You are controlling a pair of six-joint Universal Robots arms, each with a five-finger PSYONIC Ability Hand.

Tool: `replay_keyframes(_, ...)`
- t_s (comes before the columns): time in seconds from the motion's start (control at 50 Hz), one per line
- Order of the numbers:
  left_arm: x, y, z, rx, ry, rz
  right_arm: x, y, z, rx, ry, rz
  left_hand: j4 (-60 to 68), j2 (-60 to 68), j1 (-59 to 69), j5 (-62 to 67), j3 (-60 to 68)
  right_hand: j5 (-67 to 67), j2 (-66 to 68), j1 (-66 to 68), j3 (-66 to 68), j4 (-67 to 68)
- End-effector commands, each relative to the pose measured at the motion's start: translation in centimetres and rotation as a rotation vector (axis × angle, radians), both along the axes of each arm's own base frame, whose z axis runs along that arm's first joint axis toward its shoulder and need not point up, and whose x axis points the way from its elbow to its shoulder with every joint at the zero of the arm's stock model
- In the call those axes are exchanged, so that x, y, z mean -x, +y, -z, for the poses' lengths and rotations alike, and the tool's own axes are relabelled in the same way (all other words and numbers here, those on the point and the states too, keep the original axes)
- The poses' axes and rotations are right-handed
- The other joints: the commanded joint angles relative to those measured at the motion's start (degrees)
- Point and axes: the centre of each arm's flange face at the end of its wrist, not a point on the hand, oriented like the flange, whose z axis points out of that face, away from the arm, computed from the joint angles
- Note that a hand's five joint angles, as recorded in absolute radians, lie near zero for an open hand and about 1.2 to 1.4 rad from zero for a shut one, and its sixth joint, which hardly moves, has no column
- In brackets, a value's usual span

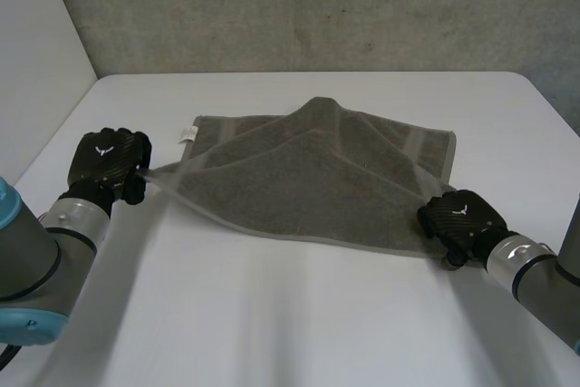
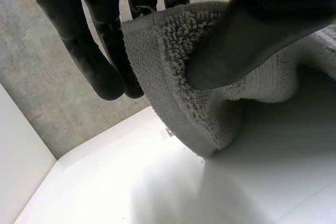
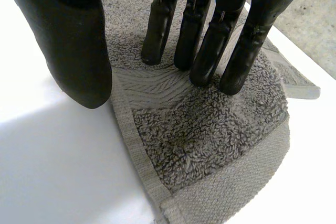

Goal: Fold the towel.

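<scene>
A grey terry-cloth towel [image 1: 317, 183] lies partly doubled on the white table [image 1: 272, 314], its left corner lifted clear and pinched between thumb and fingers of the left hand [image 1: 109, 159], apparently ready to carry over. The right hand [image 1: 462, 217] presses straight fingers on the near-right corner, likely about to grasp it.

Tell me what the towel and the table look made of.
The towel: grey terry cloth, probably cotton, matte; looped pile shows, with a flat woven band and a hemmed edge. The table: white, smooth, hard top with a slight sheen, likely laminate or coated board; which one can't be told.
</scene>
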Motion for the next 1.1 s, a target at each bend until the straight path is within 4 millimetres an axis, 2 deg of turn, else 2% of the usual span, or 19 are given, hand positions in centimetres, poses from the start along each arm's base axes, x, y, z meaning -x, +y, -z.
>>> replay_keyframes(0.02, 0.0, 0.1, 0.1, -0.003, 0.000, 0.002, -0.2, -0.3, -0.1, 0.025, -0.003, -0.005, -6.5, -6.0, -3.1, -15.0, -8.4, 1.3, 1.2, 1.4, 1.2, 1.3)
replay_keyframes(0.52, 0.1, 0.1, 0.1, -0.004, 0.000, 0.007, -0.3, -1.1, 0.3, 0.043, -0.001, 0.008, -6.5, -6.0, -3.1, -15.0, -8.4, 2.3, 2.2, 2.4, 2.3, 2.3)
replay_keyframes(0.58, 0.0, 0.1, 0.1, -0.004, 0.000, 0.005, -0.2, -1.3, 0.3, 0.046, 0.000, 0.015, -6.5, -6.0, -3.1, -15.0, -8.4, 11.1, 11.0, 11.2, 11.0, 11.1)
replay_keyframes(0.6, 0.0, 0.1, 0.1, -0.004, 0.000, 0.005, -0.2, -1.4, 0.3, 0.046, 0.000, 0.024, -6.5, -6.0, -3.1, -15.0, -8.4, 21.9, 21.8, 22.0, 21.8, 21.9)
replay_keyframes(0.62, 0.0, 0.1, 0.1, -0.004, 0.000, 0.005, -0.2, -1.4, 0.3, 0.046, 0.000, 0.024, -6.5, -6.0, -3.1, -15.0, -8.4, 22.0, 21.9, 22.1, 21.9, 22.0)
replay_keyframes(0.64, 0.1, 0.1, 0.1, -0.004, 0.000, 0.007, -0.1, -1.5, 0.2, 0.047, -0.001, 0.033, -6.5, -6.0, -3.1, -15.0, -8.4, 34.0, 33.9, 34.1, 33.9, 34.0)
replay_keyframes(0.74, 0.1, 0.1, 0.1, -0.003, 0.000, 0.007, 0.3, -2.2, -0.4, 0.078, -0.019, 0.076, -6.5, -6.0, -3.1, -15.0, -8.4, 35.6, 35.5, 35.7, 35.5, 35.6)
replay_keyframes(0.78, 0.1, 0.2, 0.1, -0.003, 0.000, 0.007, 0.4, -2.3, -1.0, 0.093, -0.040, 0.094, -6.5, -6.0, -3.1, -15.0, -8.4, 35.6, 35.5, 35.7, 35.5, 35.6)
replay_keyframes(0.82, 0.1, 0.2, 0.0, -0.001, 0.000, 0.005, 0.5, -2.5, -4.1, 0.157, -0.111, 0.120, -6.5, -6.0, -3.1, -15.0, -8.4, 35.6, 35.5, 35.7, 35.5, 35.6)
replay_keyframes(0.88, 0.1, 0.3, -0.6, 0.012, 0.004, 0.004, 0.4, -2.4, -5.5, 0.177, -0.156, 0.125, -6.5, -6.0, -3.1, -15.0, -8.4, 35.6, 35.5, 35.7, 35.5, 35.6)
replay_keyframes(0.92, 0.2, 0.7, -2.5, 0.062, 0.017, 0.010, 0.4, -2.3, -6.8, 0.187, -0.209, 0.138, -6.5, -6.0, -3.1, -15.0, -8.4, 35.6, 35.5, 35.7, 35.5, 35.6)
replay_keyframes(0.96, 0.2, 0.7, -2.5, 0.062, 0.017, 0.010, 0.5, -2.1, -10.2, 0.207, -0.329, 0.156, -6.5, -6.0, -3.1, -15.0, -8.4, 35.6, 35.5, 35.7, 35.5, 35.6)
replay_keyframes(0.98, 0.2, 1.1, -3.6, 0.087, 0.023, 0.010, 0.5, -2.1, -10.2, 0.207, -0.330, 0.156, -6.5, -6.0, -3.1, -15.0, -8.4, 35.6, 35.5, 35.7, 35.5, 35.6)
replay_keyframes(1.0, 0.1, 1.7, -5.1, 0.120, 0.036, 0.013, 0.7, -1.7, -11.9, 0.207, -0.353, 0.159, -6.5, -6.0, -3.1, -15.0, -8.4, 35.6, 35.5, 35.7, 35.5, 35.6)
replay_keyframes(1.02, 0.1, 1.7, -5.1, 0.120, 0.036, 0.013, 0.7, -1.7, -12.0, 0.207, -0.354, 0.159, -6.5, -6.0, -3.1, -15.0, -8.4, 35.6, 35.5, 35.7, 35.5, 35.6)
replay_keyframes(1.04, -0.1, 2.3, -7.0, 0.163, 0.052, 0.011, 1.3, -1.3, -13.3, 0.174, -0.352, 0.172, -6.5, -6.0, -3.1, -15.0, -8.4, 35.6, 35.5, 35.7, 35.5, 35.6)
replay_keyframes(1.06, -0.1, 2.3, -7.0, 0.164, 0.053, 0.011, 1.3, -1.3, -13.3, 0.173, -0.352, 0.172, -6.5, -6.0, -3.1, -15.0, -8.4, 35.6, 35.5, 35.7, 35.5, 35.6)
replay_keyframes(1.08, -0.4, 2.9, -8.4, 0.190, 0.070, 0.007, 2.1, -1.2, -14.2, 0.143, -0.344, 0.187, -6.5, -6.0, -3.1, -15.0, -8.4, 35.6, 35.5, 35.7, 35.5, 35.6)
replay_keyframes(1.1, -0.4, 3.0, -8.4, 0.190, 0.070, 0.007, 2.7, -1.0, -14.7, 0.112, -0.332, 0.193, -6.5, -6.0, -3.1, -15.0, -8.4, 35.6, 35.5, 35.7, 35.5, 35.6)
